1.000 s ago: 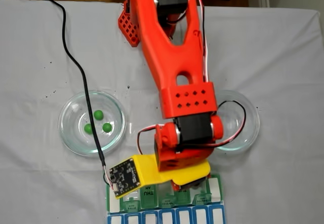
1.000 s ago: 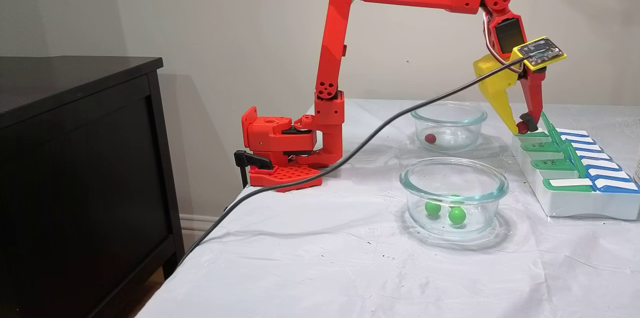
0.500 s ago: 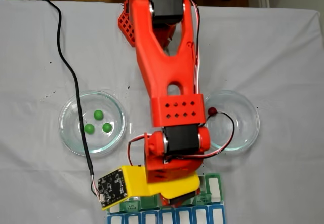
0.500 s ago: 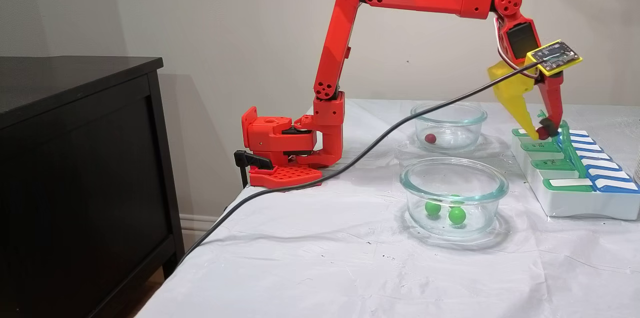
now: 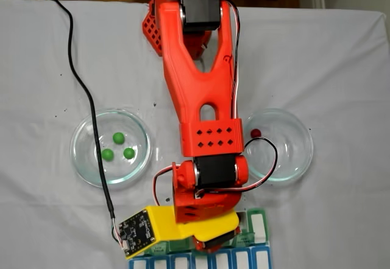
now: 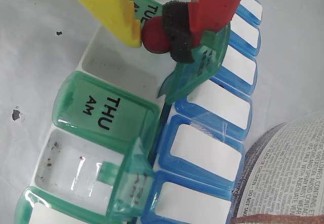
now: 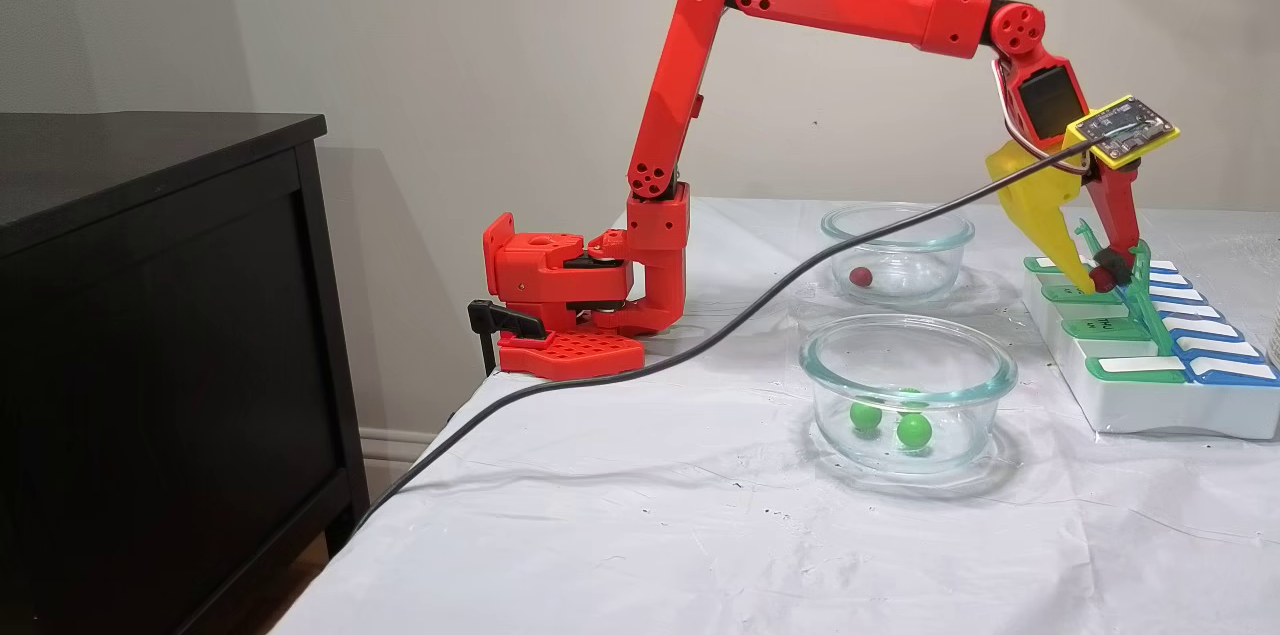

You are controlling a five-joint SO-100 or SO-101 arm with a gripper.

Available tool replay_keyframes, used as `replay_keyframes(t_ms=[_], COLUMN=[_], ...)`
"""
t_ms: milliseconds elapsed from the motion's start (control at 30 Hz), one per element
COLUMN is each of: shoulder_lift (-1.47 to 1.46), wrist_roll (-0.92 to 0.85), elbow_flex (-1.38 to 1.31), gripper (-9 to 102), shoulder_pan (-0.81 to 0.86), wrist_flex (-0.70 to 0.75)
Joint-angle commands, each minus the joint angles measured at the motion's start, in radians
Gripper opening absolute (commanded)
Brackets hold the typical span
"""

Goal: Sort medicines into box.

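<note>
Red arm (image 7: 690, 95) reaching far out from its base, upper link steep, forearm sloping gently down, wrist bent downward, gripper (image 6: 154, 31) pointing down – yellow finger (image 6: 109, 6) and red padded finger (image 6: 202, 11) closed on a dark red ball (image 6: 154, 34).

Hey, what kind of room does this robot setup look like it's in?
Probably a home room, not a lab: a white cloth covers the table, a dark wooden cabinet stands beside it, and a plain painted wall with a baseboard runs behind.
</note>
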Motion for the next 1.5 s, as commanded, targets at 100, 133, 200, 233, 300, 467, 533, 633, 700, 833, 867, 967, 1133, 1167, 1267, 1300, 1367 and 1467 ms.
replay_keyframes(t_ms=[100,133,200,233,300,467,533,633,700,833,867,967,1133,1167,1267,1300,1367,1467], shoulder_lift=[0.083,0.086,0.091,0.092,0.097,0.117,0.13,0.152,0.175,0.216,0.224,0.261,0.347,0.367,0.414,0.423,0.422,0.396], wrist_roll=[-0.037,-0.038,-0.037,-0.037,-0.037,-0.025,-0.025,-0.026,-0.026,-0.021,-0.018,0.037,0.081,0.087,0.089,0.089,0.081,0.052], elbow_flex=[0.011,0.014,0.015,0.015,0.021,0.035,0.038,0.04,0.032,0.002,-0.011,-0.029,-0.021,-0.012,0.029,0.048,0.071,0.127], gripper=[3,8,11,12,23,37,36,31,27,8,0,0,0,0,0,0,0,0], shoulder_pan=[0.011,0.011,0.011,0.011,0.011,0.006,0.0,-0.005,-0.011,-0.038,-0.051,-0.101,-0.215,-0.244,-0.333,-0.362,-0.393,-0.426], wrist_flex=[-0.052,-0.052,-0.052,-0.052,-0.057,-0.044,-0.028,-0.008,0.026,0.127,0.164,0.272,0.396,0.417,0.462,0.472,0.488,0.483])
